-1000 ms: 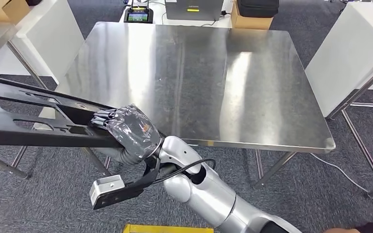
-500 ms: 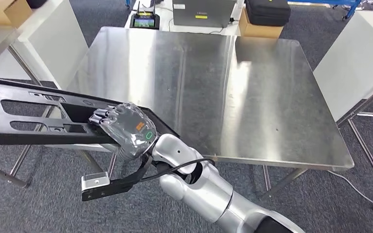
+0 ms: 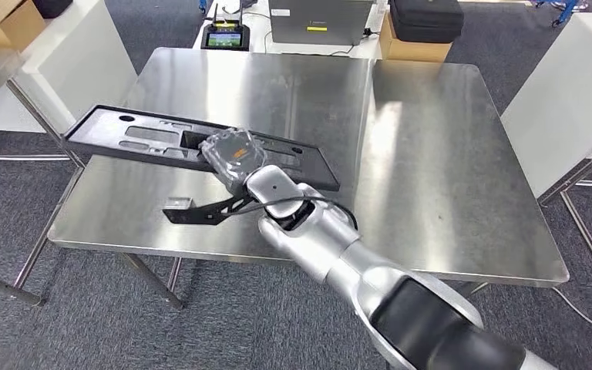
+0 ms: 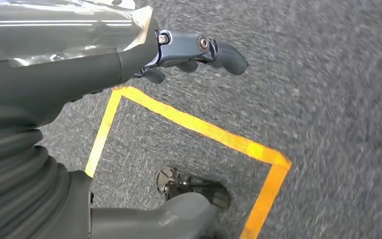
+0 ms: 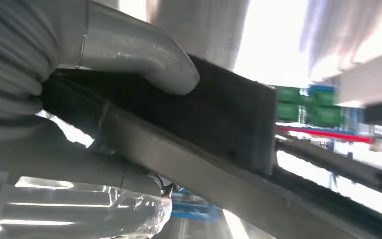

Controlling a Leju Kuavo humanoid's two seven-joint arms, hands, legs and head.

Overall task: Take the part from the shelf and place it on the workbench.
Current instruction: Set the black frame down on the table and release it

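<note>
The part point(image 3: 146, 139) is a long flat black panel with cut-outs. It is held up in the air over the left half of the steel workbench point(image 3: 424, 154), one end near the bench's left edge. My right hand point(image 3: 233, 156), wrapped in clear film, grips the panel near its middle. In the right wrist view the thumb point(image 5: 144, 55) presses on the black part point(image 5: 219, 119). My left hand point(image 4: 79, 69) hangs over grey carpet with nothing in it, its fingers point(image 4: 204, 47) apart from the thumb.
White tables stand to the left point(image 3: 69, 54) and right point(image 3: 570, 85) of the workbench. Behind the workbench are a small screen device point(image 3: 225, 35), a grey box point(image 3: 320, 19), a cardboard box point(image 3: 420, 48) and a black case point(image 3: 424, 17). Yellow floor tape point(image 4: 204, 130) runs below my left hand.
The view has shifted as I moved closer to the bench. My right arm has reached forward and carried the part from off the bench's left side to over its left half.
</note>
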